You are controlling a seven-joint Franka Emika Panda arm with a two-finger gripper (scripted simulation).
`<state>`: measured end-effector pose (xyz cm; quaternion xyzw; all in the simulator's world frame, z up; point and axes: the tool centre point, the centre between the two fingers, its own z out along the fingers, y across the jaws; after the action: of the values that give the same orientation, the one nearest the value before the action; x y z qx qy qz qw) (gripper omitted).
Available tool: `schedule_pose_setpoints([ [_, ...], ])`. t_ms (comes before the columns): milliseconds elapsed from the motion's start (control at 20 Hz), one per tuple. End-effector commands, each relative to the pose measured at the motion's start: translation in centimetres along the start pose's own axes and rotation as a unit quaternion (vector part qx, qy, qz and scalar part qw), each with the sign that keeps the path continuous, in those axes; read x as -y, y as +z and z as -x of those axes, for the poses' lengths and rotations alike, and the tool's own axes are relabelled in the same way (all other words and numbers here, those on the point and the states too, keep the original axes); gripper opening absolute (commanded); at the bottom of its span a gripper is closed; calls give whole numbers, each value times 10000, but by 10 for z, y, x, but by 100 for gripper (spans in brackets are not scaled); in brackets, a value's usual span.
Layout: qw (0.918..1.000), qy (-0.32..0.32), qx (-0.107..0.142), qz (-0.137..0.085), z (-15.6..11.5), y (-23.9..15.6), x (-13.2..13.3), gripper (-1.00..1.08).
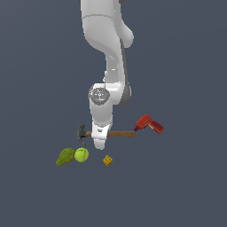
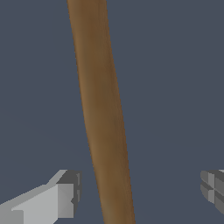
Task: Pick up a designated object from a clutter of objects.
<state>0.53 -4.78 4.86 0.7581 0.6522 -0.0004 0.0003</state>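
The hammer (image 1: pixel 119 134) lies flat on the grey floor, its dark head (image 1: pixel 81 133) toward the exterior view's left and its brown wooden handle (image 2: pixel 103 113) pointing toward the red drill. My gripper (image 1: pixel 99 144) is lowered over the handle close to the head. Seen from the wrist, the gripper (image 2: pixel 140 194) is open: the handle runs between the two fingers (image 2: pixel 65 199), nearer one finger, with a wide gap to the other. No contact with the handle shows.
A red drill (image 1: pixel 149 124) lies at the handle's far end. A green pear (image 1: pixel 65 156) and a yellow-green ball (image 1: pixel 81 154) sit below the hammer head, and a tiny yellow cube (image 1: pixel 107 160) lies just below my gripper.
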Motion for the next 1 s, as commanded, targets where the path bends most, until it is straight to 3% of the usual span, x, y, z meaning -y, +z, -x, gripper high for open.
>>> schedule_pose_setpoints([
  [0,10000,-8,-1,-5,0,13,1,100],
  [400,10000,-15,-2,-3,0,32,0,100],
  [450,10000,-15,-2,-3,0,32,0,-100],
  [950,10000,-33,11,-32,-1,31,4,-100],
])
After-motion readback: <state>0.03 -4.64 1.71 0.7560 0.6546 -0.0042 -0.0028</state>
